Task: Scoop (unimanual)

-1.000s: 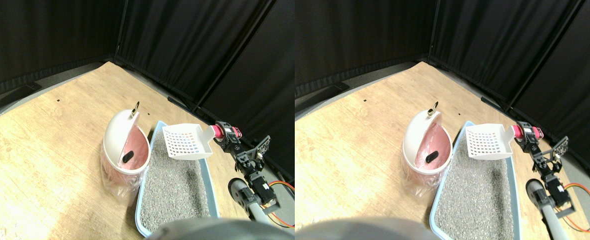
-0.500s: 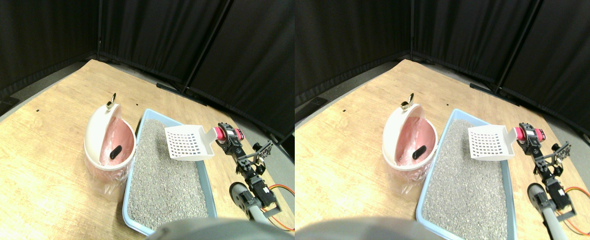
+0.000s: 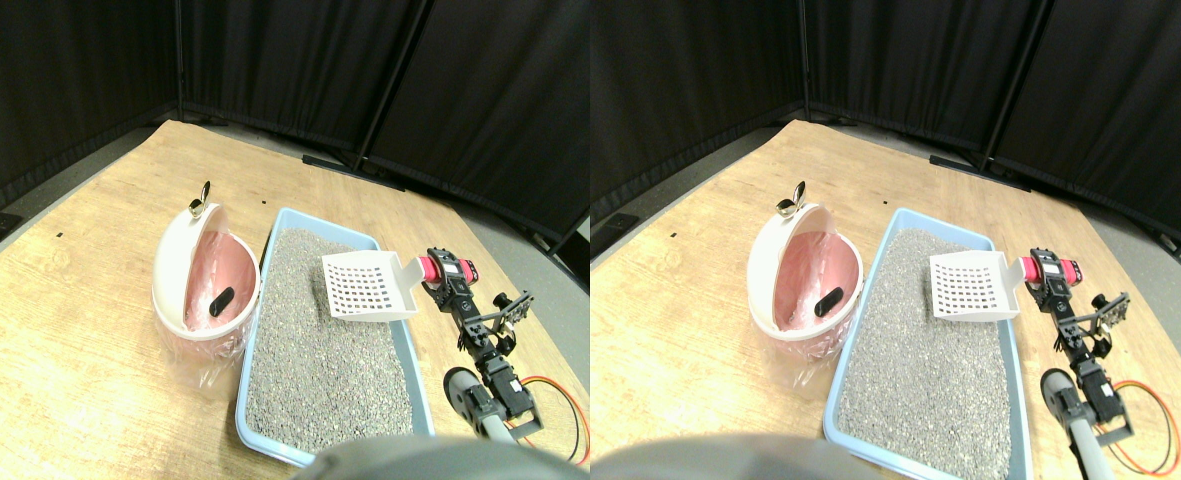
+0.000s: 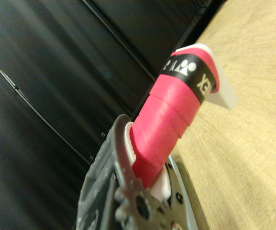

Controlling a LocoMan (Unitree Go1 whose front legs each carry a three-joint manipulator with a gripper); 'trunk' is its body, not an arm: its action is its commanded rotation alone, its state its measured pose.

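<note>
Holding the scoop by its pink-wrapped handle, poised above the litter for a scooping pass.

The blue litter tray [image 3: 254, 352], the largest thing here, lies on the wooden table [image 3: 70, 330] full of grey litter [image 3: 325, 345], with the pink-lined bin [image 3: 202, 290] touching its side, its lid tipped open, likely so a load travels only a short way. The right gripper [image 3: 437, 281] clamps the handle [image 4: 169, 117], keeping the white scoop [image 3: 368, 287] roughly level over the tray's far right part, clear of the grains. Its slotted basket looks empty; a small dark lump [image 3: 220, 301] rests inside the bin.
</note>
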